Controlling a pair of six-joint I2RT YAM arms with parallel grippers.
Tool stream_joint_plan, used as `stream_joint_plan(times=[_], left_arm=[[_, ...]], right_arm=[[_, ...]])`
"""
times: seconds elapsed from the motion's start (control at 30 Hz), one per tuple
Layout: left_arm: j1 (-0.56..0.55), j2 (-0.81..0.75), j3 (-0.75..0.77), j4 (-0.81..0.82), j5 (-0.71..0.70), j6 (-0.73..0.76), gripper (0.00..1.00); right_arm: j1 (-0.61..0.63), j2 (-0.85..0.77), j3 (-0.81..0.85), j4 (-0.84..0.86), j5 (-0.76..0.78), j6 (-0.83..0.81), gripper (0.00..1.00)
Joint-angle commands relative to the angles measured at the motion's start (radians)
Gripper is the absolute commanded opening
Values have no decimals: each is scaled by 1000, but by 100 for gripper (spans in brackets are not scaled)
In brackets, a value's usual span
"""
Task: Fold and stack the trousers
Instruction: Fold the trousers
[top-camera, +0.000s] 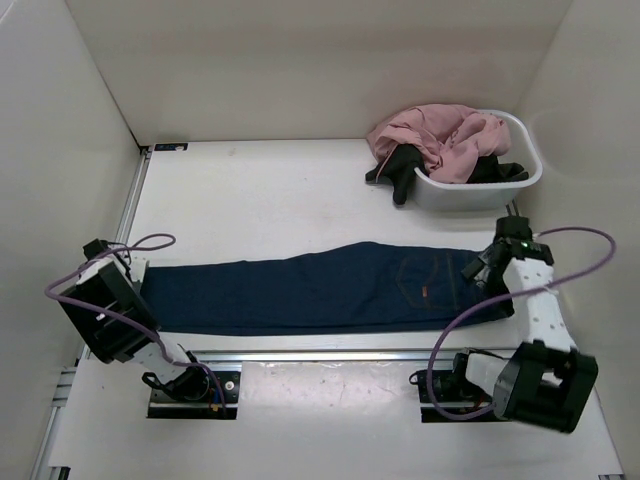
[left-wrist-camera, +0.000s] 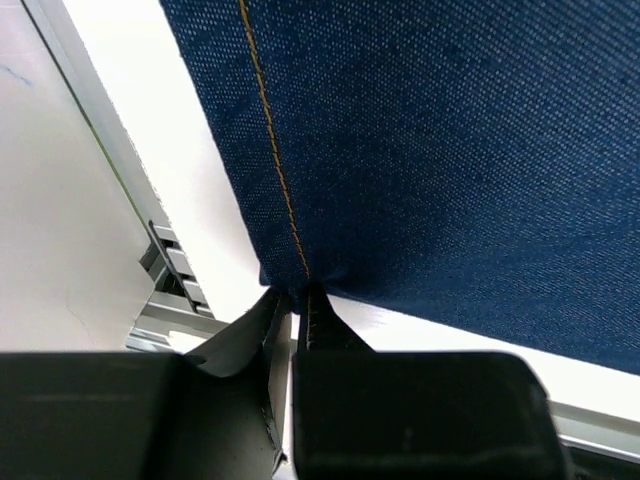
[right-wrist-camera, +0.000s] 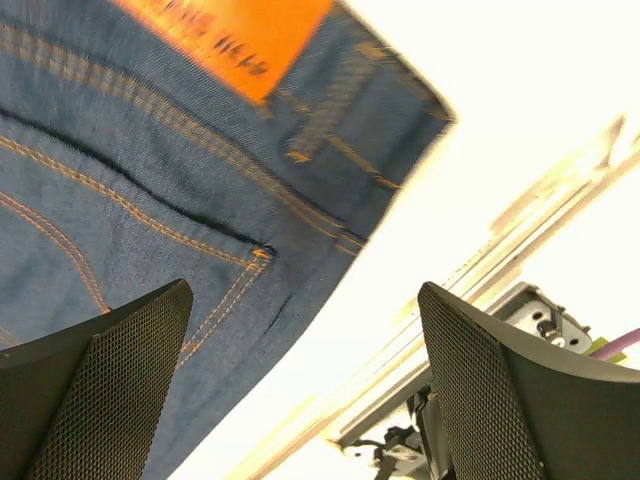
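The trousers (top-camera: 320, 290) are dark navy jeans lying flat across the table, folded lengthwise, legs to the left and waist to the right. The back pocket with orange stitching (top-camera: 425, 280) faces up. My left gripper (left-wrist-camera: 296, 295) is shut on the hem of the trousers (left-wrist-camera: 430, 150) at the seam, at the left end (top-camera: 135, 275). My right gripper (right-wrist-camera: 300, 330) is open above the waistband corner (right-wrist-camera: 330, 170) near the tan patch (right-wrist-camera: 235, 35), at the right end (top-camera: 485, 270).
A white basket (top-camera: 528, 172) at the back right holds a pink garment (top-camera: 440, 135) and a black garment (top-camera: 400, 170) that hangs over its rim. Metal rails (top-camera: 330, 355) run along the near edge. White walls enclose the table.
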Motion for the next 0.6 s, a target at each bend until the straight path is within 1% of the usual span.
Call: stream_joint_plan(times=[0.0,0.1,0.13,0.17,0.2,0.3,0.37,0.53,0.57], left_arm=[[10,-32,-56,51,46,3,14],[10,-42,-56,51,57,3,14],[10,-42,-56,42,57,3,14],[10,-42,-56,42,57,3,14],[10,-42,-56,42,57,3,14],[10,-42,-56,42,57,3,14],[10,-63,-56,42,47,3,14],[10,-63,-56,42,36,3,14],[10,-53,-56,42,36,3,14]], right_arm=[[-90,-92,-34,-96,12,43,98],[-148,-105,-94,-12,-18,43,98],[-186,-77,-94,32,-18,43,98],[-206,-62,-106,54,-32,43,98],[-252,-45,-107,70,-32,43,98],[-317,7,-136,140,-90,52,98],[-317,41,-160,175,-91,75,98],[-317,145,-182,286,-110,55,98],[-317,159,-182,307,-111,55,96]])
